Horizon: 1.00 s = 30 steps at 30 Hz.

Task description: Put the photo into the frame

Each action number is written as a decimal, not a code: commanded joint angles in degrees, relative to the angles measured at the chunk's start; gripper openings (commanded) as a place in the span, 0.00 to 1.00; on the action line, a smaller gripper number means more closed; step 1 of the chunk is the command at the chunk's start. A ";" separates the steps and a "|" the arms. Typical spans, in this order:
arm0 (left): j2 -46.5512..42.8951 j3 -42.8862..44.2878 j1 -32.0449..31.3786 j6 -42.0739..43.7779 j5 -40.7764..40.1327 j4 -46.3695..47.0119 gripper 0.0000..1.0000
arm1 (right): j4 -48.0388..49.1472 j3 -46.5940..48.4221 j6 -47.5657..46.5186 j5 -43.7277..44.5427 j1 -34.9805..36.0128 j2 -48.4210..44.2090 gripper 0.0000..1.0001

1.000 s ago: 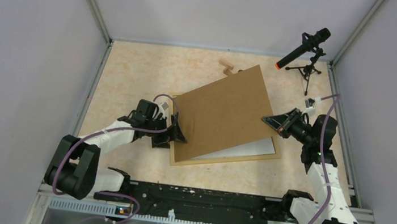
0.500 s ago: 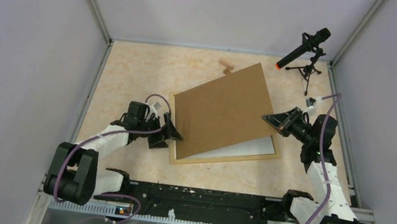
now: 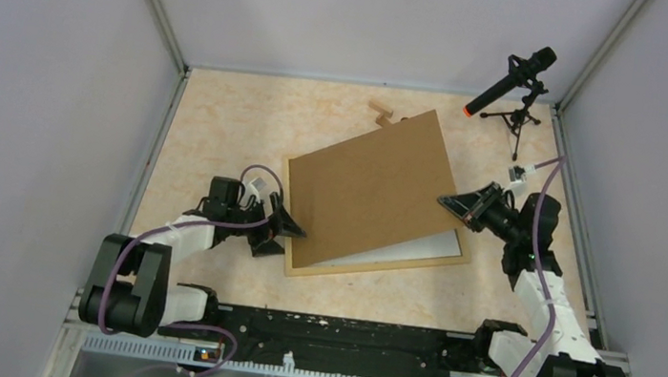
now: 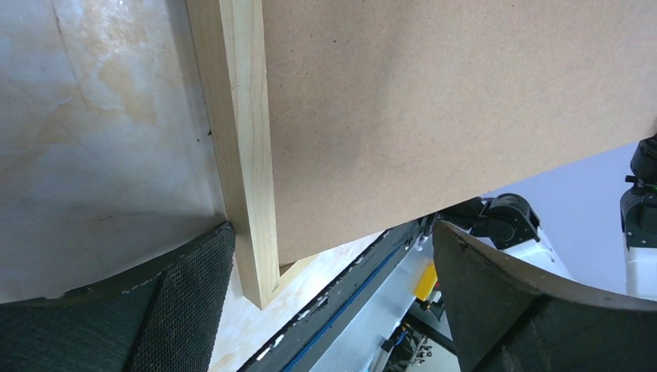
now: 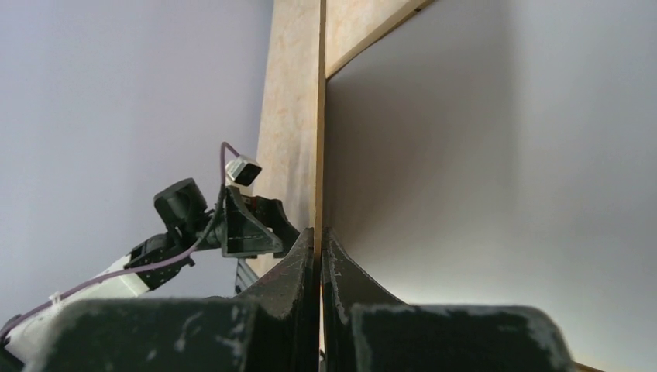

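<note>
The light-wood frame (image 3: pixel 378 269) lies flat on the table, and a white sheet (image 3: pixel 419 250) shows inside it. A plain brown backing board (image 3: pixel 373 189) leans over it, its right edge raised. My right gripper (image 3: pixel 449 203) is shut on that raised edge; the right wrist view shows the jaws (image 5: pixel 320 236) pinching the thin board (image 5: pixel 320 116). My left gripper (image 3: pixel 279 230) is open beside the frame's left rail, near its front corner. In the left wrist view the rail (image 4: pixel 244 155) and the board (image 4: pixel 449 93) stand ahead of the open gripper (image 4: pixel 331 232). The sunflower photo is hidden.
Small wooden blocks (image 3: pixel 383 113) lie behind the board's far corner. A microphone on a tripod (image 3: pixel 516 86) stands at the back right. Grey walls close in the table on three sides. A black rail (image 3: pixel 341 334) runs along the near edge.
My left gripper has turned a little beside the board's lower left edge. The board stays tilted in the right gripper and has sunk slightly.
</note>
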 commanded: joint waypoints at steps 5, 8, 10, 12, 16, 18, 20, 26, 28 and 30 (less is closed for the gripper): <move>-0.87 1.58 -0.18 1.88 1.26 0.37 0.99 | -21.15 6.42 -16.84 3.28 2.79 1.19 0.11; -0.87 1.58 -0.21 2.30 0.93 0.11 0.99 | -27.93 9.29 -22.84 6.92 2.74 2.28 0.27; -0.83 1.58 -0.14 2.39 0.92 0.27 0.99 | -30.20 10.70 -25.08 9.86 2.74 2.82 0.35; -0.75 1.58 -0.13 2.38 1.00 0.51 0.99 | -30.93 11.75 -26.53 12.07 2.74 3.62 0.41; -0.59 1.50 -0.13 2.57 1.25 0.56 0.99 | -32.19 13.38 -28.76 15.80 2.74 5.79 0.48; -0.57 1.31 -0.14 2.78 1.37 0.58 0.99 | -31.64 13.00 -29.21 17.15 4.35 6.50 0.53; -0.42 1.07 -0.17 2.76 1.35 0.68 0.99 | -31.23 12.76 -29.80 18.88 5.04 7.34 0.54; 0.32 0.95 -0.14 3.31 1.15 0.80 0.99 | -29.51 12.42 -30.96 24.41 7.50 9.58 0.59; 0.43 1.12 -0.15 3.80 0.83 0.47 0.99 | -29.49 12.60 -31.55 26.90 8.31 10.03 0.59; 0.42 1.30 -0.18 4.49 0.42 -0.22 0.99 | -28.94 12.51 -31.91 29.19 8.78 10.42 0.60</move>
